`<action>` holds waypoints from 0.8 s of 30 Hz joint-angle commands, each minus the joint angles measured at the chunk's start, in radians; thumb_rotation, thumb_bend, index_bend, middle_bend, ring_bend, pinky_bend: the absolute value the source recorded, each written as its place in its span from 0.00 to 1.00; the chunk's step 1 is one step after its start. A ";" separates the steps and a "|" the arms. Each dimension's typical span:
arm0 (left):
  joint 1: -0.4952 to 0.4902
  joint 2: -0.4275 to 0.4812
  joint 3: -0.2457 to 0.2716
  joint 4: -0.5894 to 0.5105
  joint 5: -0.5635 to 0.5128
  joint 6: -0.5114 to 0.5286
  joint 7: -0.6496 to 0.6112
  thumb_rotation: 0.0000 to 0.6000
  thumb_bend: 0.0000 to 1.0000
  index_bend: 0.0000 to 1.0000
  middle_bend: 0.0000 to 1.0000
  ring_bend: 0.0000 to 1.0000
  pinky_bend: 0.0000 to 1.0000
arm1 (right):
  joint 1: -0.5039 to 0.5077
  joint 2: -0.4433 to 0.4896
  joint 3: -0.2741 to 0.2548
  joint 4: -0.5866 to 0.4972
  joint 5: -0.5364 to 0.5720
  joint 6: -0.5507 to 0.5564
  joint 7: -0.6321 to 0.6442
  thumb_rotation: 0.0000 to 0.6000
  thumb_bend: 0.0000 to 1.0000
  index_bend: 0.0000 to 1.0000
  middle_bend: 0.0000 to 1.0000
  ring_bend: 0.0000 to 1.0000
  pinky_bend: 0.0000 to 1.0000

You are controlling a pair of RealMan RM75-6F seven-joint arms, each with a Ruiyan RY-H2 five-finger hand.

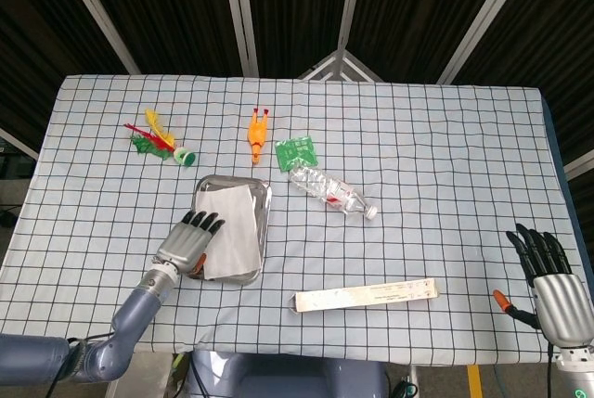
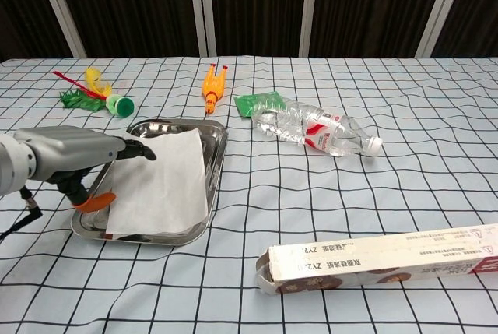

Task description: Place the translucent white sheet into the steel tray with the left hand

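Steel was the landmark we measured everything from: the steel tray (image 1: 264,196) (image 2: 218,147) sat on the checked tablecloth (image 1: 445,138) (image 2: 405,194) with the translucent white sheet (image 1: 234,231) (image 2: 167,186) lying flat inside it, its near edge just inside the tray's near rim in the chest view. We saw our left hand (image 1: 190,242) (image 2: 74,151) at the tray's left side, over the left rim, its dark fingertips (image 1: 206,222) (image 2: 140,149) bent slightly downward and slightly apart above the sheet's left edge. It held nothing; whether the tips touched the paper we could not tell. An orange thumb tip showed below the hand, against the tray's left rim in the chest view.

Our right hand (image 1: 548,273) was far to the right of the tray, near the cloth's right edge, fingers spread and pointing up, gripping nothing; only the head view showed it.

Just right of the tray's far corner lay a crumpled clear plastic bottle (image 1: 332,194) (image 2: 315,130) on its side, and beyond that a green packet (image 1: 297,152) (image 2: 261,102). Directly behind the tray lay an orange rubber chicken (image 1: 257,134) (image 2: 212,86). Behind and to the left of the tray lay a feathered shuttlecock toy (image 1: 158,141) (image 2: 97,96). In front of the tray and to its right lay a long cardboard box (image 1: 364,295) (image 2: 381,258), its near end open.
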 commanded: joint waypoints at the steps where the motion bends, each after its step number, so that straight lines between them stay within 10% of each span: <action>1: -0.024 -0.034 -0.014 -0.006 -0.046 0.031 0.033 1.00 0.56 0.00 0.00 0.00 0.00 | 0.000 0.001 0.000 -0.001 0.000 0.001 0.001 1.00 0.29 0.00 0.00 0.00 0.00; 24: -0.108 -0.077 0.043 0.020 -0.181 0.053 0.175 1.00 0.58 0.00 0.00 0.00 0.00 | -0.002 0.001 -0.001 -0.002 -0.004 0.008 0.009 1.00 0.29 0.00 0.00 0.00 0.00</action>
